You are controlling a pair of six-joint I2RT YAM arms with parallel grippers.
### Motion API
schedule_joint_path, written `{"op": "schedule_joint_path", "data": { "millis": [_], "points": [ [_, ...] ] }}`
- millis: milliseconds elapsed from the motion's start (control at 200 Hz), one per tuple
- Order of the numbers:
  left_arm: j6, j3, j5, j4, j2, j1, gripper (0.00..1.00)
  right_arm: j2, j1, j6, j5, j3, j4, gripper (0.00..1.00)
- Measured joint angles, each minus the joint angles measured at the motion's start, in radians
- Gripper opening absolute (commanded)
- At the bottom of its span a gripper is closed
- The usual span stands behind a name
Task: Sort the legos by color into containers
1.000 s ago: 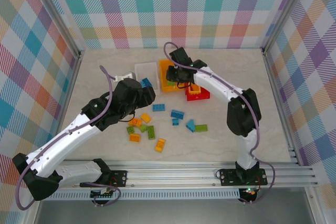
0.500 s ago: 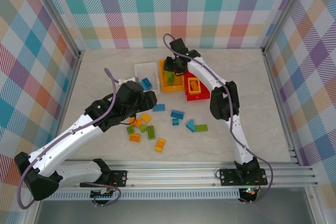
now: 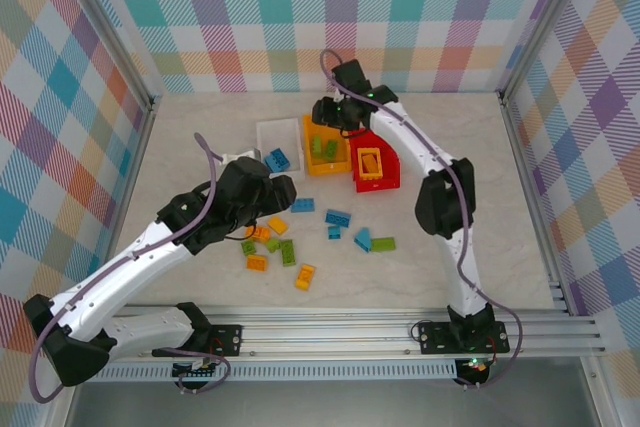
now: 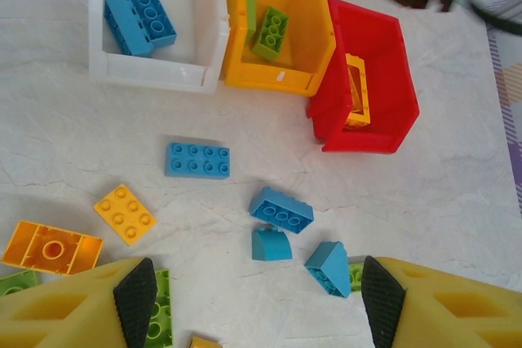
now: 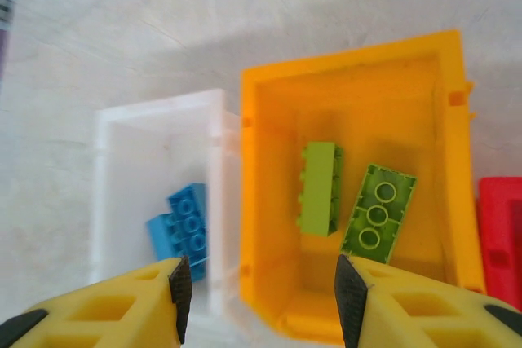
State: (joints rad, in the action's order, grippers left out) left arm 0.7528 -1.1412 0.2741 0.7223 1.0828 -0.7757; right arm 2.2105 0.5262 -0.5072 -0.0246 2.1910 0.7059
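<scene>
Three containers stand in a row: a white bin (image 3: 270, 132) with two blue legos (image 4: 139, 15), an orange bin (image 3: 311, 160) with two green legos (image 5: 320, 187), and a red bin (image 3: 392, 174) with a yellow frame (image 4: 355, 91). My right gripper (image 5: 265, 291) hangs open and empty above the wall between the white and orange bins (image 3: 328, 113). My left gripper (image 4: 258, 303) is open and empty above the loose legos (image 3: 283, 191). Blue legos (image 4: 280, 209) lie on the table below its jaws. Yellow, orange and green legos (image 3: 287, 252) are scattered near it.
Loose bricks spread over the middle of the pale table (image 3: 180, 147), from an orange one (image 3: 257, 263) at the left to a green one (image 3: 384, 243) at the right. Checked walls close in the left, back and right sides.
My right gripper has opened and drawn back over the orange bin's far end; a second green lego now lies in that bin. My left arm shifted slightly toward the near side.
</scene>
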Motion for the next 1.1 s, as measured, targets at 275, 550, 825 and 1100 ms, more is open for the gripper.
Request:
{"op": "schedule_joint_path", "data": {
  "millis": [275,550,825,1100],
  "points": [
    [0.027,-0.007,0.031,0.126,-0.027,0.008,0.69,-0.502,0.074,0.04,0.042,-0.427,-0.168,0.54],
    [0.063,-0.013,-0.005,0.227,-0.01,0.107,0.66,-0.961,0.28,0.079,0.066,-0.973,-0.274,0.57],
    [0.132,0.076,-0.063,0.251,-0.011,0.197,0.66,-1.156,0.475,0.044,0.085,-1.209,-0.235,0.59],
    [0.222,0.165,-0.137,0.235,-0.011,0.243,0.64,-1.193,0.554,0.01,0.157,-1.226,-0.211,0.61]
  ]
}}
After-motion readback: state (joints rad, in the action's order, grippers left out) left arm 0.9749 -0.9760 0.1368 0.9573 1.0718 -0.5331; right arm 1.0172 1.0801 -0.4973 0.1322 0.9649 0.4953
